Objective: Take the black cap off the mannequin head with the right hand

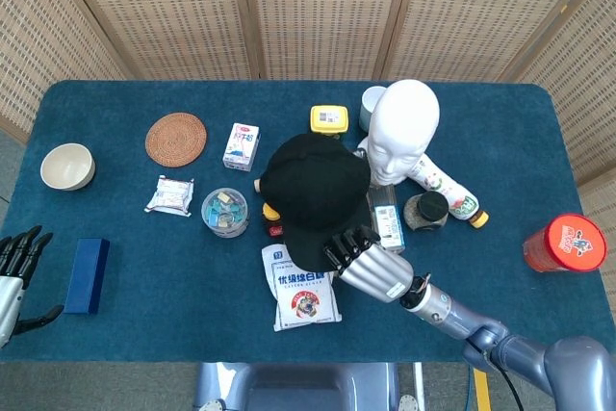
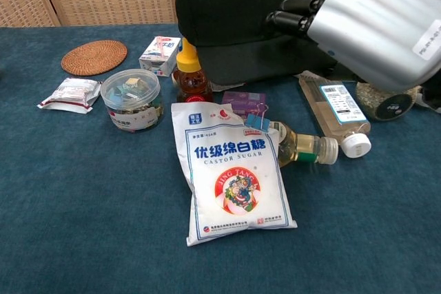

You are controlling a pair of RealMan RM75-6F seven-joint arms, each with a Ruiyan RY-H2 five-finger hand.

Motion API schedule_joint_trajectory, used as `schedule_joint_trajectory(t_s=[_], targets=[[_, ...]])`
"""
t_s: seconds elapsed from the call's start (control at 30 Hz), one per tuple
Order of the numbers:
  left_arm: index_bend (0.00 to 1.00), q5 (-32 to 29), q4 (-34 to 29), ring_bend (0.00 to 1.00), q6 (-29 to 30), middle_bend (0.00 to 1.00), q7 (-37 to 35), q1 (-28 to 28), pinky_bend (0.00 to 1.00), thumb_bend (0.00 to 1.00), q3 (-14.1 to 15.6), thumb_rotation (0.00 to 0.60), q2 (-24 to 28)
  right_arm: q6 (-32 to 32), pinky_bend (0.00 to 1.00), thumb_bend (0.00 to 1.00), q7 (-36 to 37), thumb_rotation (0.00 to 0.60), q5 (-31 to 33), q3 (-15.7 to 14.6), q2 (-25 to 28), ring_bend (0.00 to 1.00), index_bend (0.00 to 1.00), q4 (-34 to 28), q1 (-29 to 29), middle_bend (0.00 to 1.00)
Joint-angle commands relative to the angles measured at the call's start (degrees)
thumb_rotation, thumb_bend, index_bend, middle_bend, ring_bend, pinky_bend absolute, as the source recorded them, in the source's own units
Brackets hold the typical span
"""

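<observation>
The right hand [image 1: 371, 262] grips the brim of the black fabric cap [image 1: 313, 185], already clear of the bare white mannequin head [image 1: 404, 127] at two o'clock. Light and floppy; the stiffer brim is probably the surest hold. The left hand [image 1: 14, 271] rests open.

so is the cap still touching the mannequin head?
Apart. In the head view the black cap, held by the right hand, sits left of the bare mannequin head.
</observation>
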Motion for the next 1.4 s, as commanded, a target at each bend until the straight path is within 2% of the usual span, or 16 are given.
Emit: schedule_joint_trajectory(t_s=[0.03,0.27,0.5,0.63,0.7,0.8,0.97,1.13,1.27,1.4], targets=[[0.00,-0.1,-0.1,0.00,-0.2,0.00,0.2,-0.1,0.02,0.06,0.0,0.600,0.0,-3.7,0.35,0.00,-1.5,0.600,3.1,-0.9,2.8,0.13,0.00,-6.7,-2.3,0.10],[0.00,-0.2,-0.3,0.00,-0.4,0.00,0.6,-0.1,0.02,0.06,0.1,0.600,0.0,-6.0,0.27,0.00,-1.4,0.600,5.9,-0.8,8.3,0.06,0.00,-15.6,-4.3,0.03],[0.00,0.0,-0.2,0.00,-0.3,0.00,0.0,0.0,0.02,0.06,0.2,0.600,0.2,-6.3,0.23,0.00,-0.1,0.600,7.5,-3.2,14.1,0.02,0.00,-20.8,-8.1,0.01],[0.00,0.1,-0.2,0.00,-0.3,0.00,-0.4,0.0,0.02,0.06,0.3,0.600,0.4,-4.2,0.24,0.00,3.1,0.600,7.8,-4.8,18.4,0.01,0.00,-20.3,-11.0,0.00],[0.00,0.3,-0.2,0.00,-0.1,0.00,-0.3,0.0,0.02,0.06,0.3,0.600,0.3,-1.4,0.24,0.00,8.3,0.600,12.4,-5.9,23.9,0.01,0.00,-23.6,-15.9,0.00],[0.00,0.4,-0.2,0.00,-0.2,0.00,0.3,0.1,0.02,0.06,0.4,0.600,0.1,0.0,0.23,0.00,11.0,0.600,15.3,-5.6,27.2,0.00,0.00,-25.9,-18.7,0.00],[0.00,0.9,-0.4,0.00,-0.5,0.00,1.0,-0.1,0.02,0.06,0.7,0.600,-0.2,1.4,0.23,0.00,16.2,0.600,19.6,-3.9,29.0,0.00,0.00,-25.5,-21.9,0.00],[0.00,1.0,-0.4,0.00,-0.7,0.00,0.8,-0.2,0.02,0.06,0.8,0.600,0.1,3.9,0.22,0.00,18.1,0.600,23.8,-1.5,29.0,0.00,0.00,-24.9,-25.5,0.00],[0.00,0.7,-0.4,0.00,-0.5,0.00,1.1,0.0,0.02,0.06,0.7,0.600,0.2,4.4,0.20,0.00,21.1,0.600,26.5,-1.7,29.8,0.00,0.00,-28.2,-29.1,0.00],[0.00,0.6,-0.4,0.00,-0.2,0.00,1.3,0.1,0.02,0.06,0.7,0.600,0.1,4.4,0.19,0.00,21.7,0.600,26.3,-2.5,30.1,0.00,0.00,-29.6,-31.0,0.00]])
